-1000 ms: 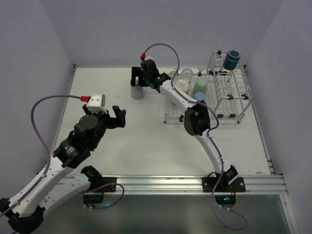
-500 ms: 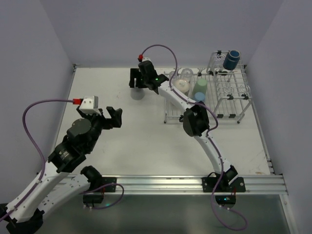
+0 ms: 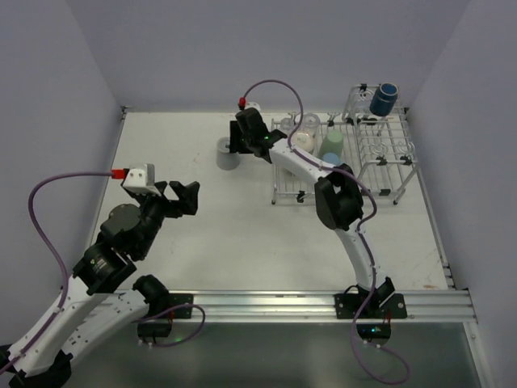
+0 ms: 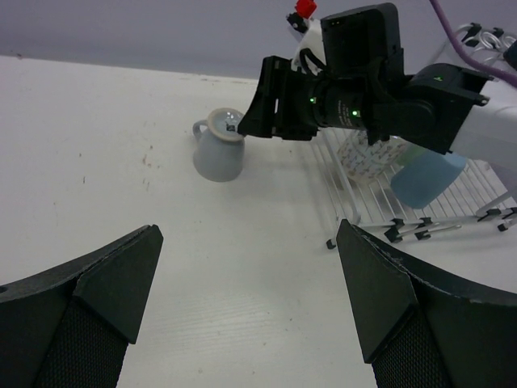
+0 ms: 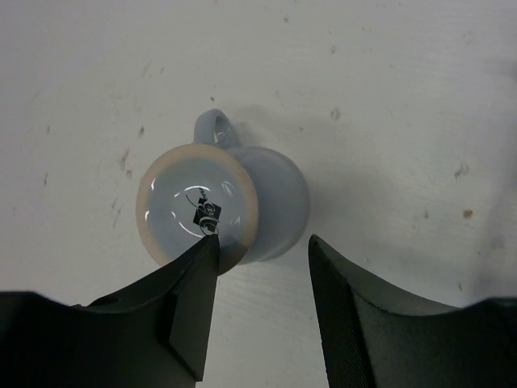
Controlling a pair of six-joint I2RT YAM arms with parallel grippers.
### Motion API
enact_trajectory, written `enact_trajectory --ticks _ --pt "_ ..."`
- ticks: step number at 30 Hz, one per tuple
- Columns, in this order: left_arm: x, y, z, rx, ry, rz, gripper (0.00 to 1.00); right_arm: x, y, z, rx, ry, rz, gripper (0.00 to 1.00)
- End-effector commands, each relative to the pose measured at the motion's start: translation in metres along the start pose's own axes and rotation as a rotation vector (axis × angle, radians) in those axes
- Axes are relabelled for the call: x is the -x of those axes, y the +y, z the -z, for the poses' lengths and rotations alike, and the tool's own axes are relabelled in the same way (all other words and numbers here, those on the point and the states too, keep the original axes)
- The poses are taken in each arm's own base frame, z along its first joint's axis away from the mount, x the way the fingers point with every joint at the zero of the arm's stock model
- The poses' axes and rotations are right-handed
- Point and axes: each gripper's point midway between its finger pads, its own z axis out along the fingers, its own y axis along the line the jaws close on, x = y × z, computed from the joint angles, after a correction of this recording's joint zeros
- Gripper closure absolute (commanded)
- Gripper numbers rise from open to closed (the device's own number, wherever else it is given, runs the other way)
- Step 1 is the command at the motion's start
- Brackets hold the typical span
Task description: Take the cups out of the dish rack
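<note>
A pale blue-grey mug [image 3: 227, 153] stands upside down on the white table, left of the dish rack [image 3: 365, 192]. My right gripper [image 3: 240, 139] hovers just right of it and above it, open, with only bare table between its fingers [image 5: 262, 242]. In the right wrist view the mug [image 5: 222, 206] lies just past the fingertips and is not gripped. Still in the rack are a pale green tumbler [image 3: 332, 144], a light blue tumbler [image 3: 330, 159], a whitish mug [image 3: 303, 139], a clear glass [image 3: 309, 123] and a dark navy mug [image 3: 384, 98]. My left gripper [image 3: 184, 194] is open and empty [image 4: 249, 229].
The rack fills the table's back right, with a taller slotted section [image 3: 388, 162] on its right side. The right arm [image 3: 335, 198] reaches over the rack's left end. Walls close in the table on the left, back and right.
The right gripper has drawn back to the right from over the mug and its jaws have narrowed. The mug stays on the table. The left arm has moved only slightly.
</note>
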Motion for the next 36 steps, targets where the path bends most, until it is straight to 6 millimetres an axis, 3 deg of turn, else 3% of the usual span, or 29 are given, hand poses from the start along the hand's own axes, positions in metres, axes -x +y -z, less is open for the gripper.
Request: enact_trajectory --ticks 1,2,8,9,10,12,14,22,25,32,36 --pt "0.007 -0.007 -0.003 -0.033 -0.029 0.008 0.0 0.032 0.0 0.044 -0.015 -0.099 0.027 0.49" --pt "0.006 -0.008 -0.003 -0.037 -0.027 0.009 0.0 0.042 0.002 0.056 -0.012 -0.122 0.026 0.49" --pt "0.006 -0.011 -0.003 -0.049 -0.024 0.02 0.0 0.039 0.009 0.058 0.013 -0.075 0.035 0.45" --pt "0.005 -0.011 -0.003 -0.049 -0.019 0.021 0.0 0.036 0.011 0.059 0.029 -0.07 0.023 0.39" --pt "0.004 -0.01 -0.003 -0.047 -0.018 0.022 0.0 0.036 0.015 0.06 0.05 -0.074 0.016 0.23" --pt "0.003 -0.01 -0.004 -0.044 -0.017 0.023 0.0 0.035 0.026 0.058 0.103 -0.066 0.021 0.07" --pt "0.004 -0.011 -0.004 -0.042 -0.013 0.018 0.0 0.026 0.023 0.046 0.067 -0.016 0.068 0.01" --pt "-0.004 -0.009 -0.008 -0.032 0.003 0.017 0.0 -0.01 0.02 0.027 0.031 0.08 0.169 0.01" --pt "-0.003 -0.01 -0.007 -0.037 0.002 0.018 0.0 -0.01 0.01 0.024 -0.036 0.078 0.184 0.01" --pt "0.0 -0.01 -0.003 -0.047 -0.006 0.039 0.0 -0.013 0.01 0.012 -0.062 0.064 0.231 0.01" --pt "-0.007 -0.01 -0.002 -0.051 0.009 0.054 0.0 -0.005 0.013 0.007 -0.067 0.037 0.24 0.12"
